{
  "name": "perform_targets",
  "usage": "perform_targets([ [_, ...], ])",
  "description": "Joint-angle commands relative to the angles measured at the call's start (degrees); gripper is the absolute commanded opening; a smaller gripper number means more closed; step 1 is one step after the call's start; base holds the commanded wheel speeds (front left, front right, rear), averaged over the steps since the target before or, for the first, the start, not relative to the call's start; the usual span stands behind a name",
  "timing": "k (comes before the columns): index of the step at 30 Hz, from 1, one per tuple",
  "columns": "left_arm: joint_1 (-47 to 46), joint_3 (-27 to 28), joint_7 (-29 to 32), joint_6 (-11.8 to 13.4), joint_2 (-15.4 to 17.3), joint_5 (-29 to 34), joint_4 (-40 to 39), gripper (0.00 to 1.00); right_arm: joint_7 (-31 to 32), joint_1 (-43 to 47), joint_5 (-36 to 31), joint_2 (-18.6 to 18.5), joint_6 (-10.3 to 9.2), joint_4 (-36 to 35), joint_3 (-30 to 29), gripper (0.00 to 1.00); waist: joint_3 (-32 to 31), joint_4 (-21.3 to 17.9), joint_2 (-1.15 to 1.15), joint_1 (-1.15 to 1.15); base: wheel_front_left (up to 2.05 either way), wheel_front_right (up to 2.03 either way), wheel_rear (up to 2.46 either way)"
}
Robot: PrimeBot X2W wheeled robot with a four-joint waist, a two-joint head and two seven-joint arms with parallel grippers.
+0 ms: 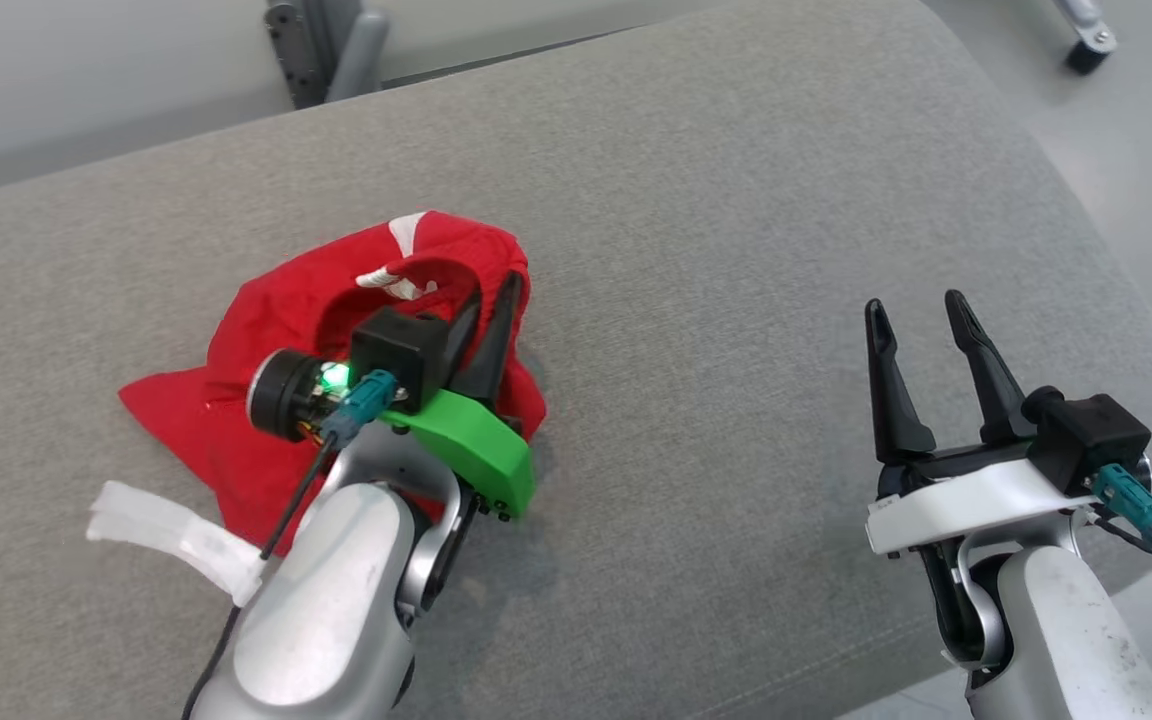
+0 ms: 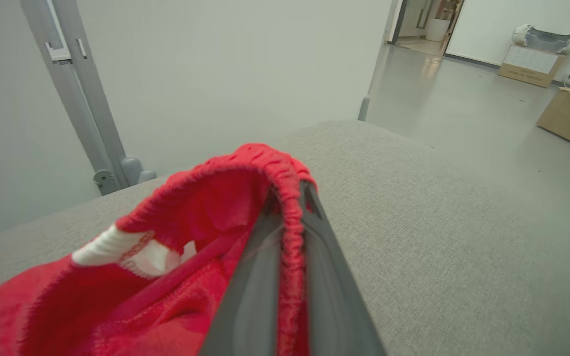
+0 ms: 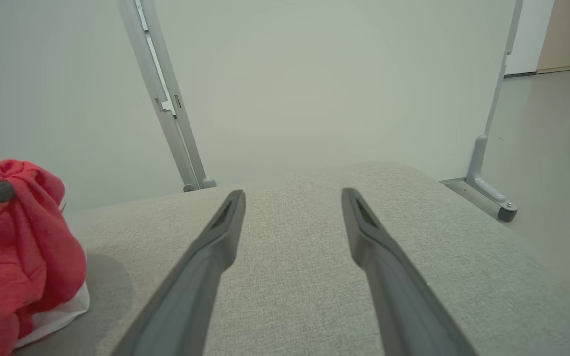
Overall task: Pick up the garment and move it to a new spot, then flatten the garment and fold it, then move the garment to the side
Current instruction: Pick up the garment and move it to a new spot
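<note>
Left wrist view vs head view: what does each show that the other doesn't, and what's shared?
Left wrist view: gathered elastic edge of the crumpled red fabric garment pinched in the left gripper's shut jaws; brown cardboard boxes on the floor beyond.
Head view: right gripper, jaws open, over the grey woven cushion, apart from the garment; most of the garment's outline.
Both: garment, left gripper, cushion.

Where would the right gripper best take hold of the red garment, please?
Probably the gathered elastic edge of the red garment, beside the left gripper's pinch, coming from the right: that edge stands raised off the cushion and faces the open right gripper.
</note>
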Motion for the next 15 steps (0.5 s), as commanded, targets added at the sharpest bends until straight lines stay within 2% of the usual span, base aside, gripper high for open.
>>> perform_targets([
  [1,-1.1,-0.6,0.0,-0.4,0.0,0.5,0.8,0.00,-0.5,-0.6,0.6,0.1,0.00,0.2,0.2,1.00,4.0,-5.4,-0.01,0.00,0.00,0.00,0.00],
  [10,-3.5,-5.4,-1.6,-2.5,-1.3,-2.0,9.2,0.00,-1.7,-1.6,2.0,0.0,0.00,1.3,0.6,1.00,6.9,-6.3,-0.01,0.00,0.00,0.00,0.00],
  [11,-3.9,-6.1,-1.8,-2.6,-1.4,-2.2,10.2,0.11,-1.8,-1.8,2.1,0.0,0.00,1.4,0.5,1.00,7.0,-6.0,-0.01,0.00,0.00,0.00,0.00],
  [12,-4.2,-7.0,-2.1,-3.1,-1.5,-2.4,10.8,0.58,-1.8,-2.0,2.1,0.0,0.00,1.6,0.5,1.00,6.9,-5.6,-0.01,0.00,0.00,0.00,0.00],
  [13,-4.2,-7.8,-2.3,-3.3,-1.6,-2.9,11.3,1.00,-1.9,-2.2,2.1,0.1,0.00,1.8,0.5,1.00,6.8,-5.2,-0.01,0.00,0.00,0.00,0.00],
  [15,-4.4,-9.6,-2.7,-3.9,-1.6,-3.2,12.2,1.00,-2.0,-2.3,1.7,0.0,0.00,2.0,0.2,1.00,6.3,-4.1,-0.01,0.00,0.00,0.00,0.00],
])
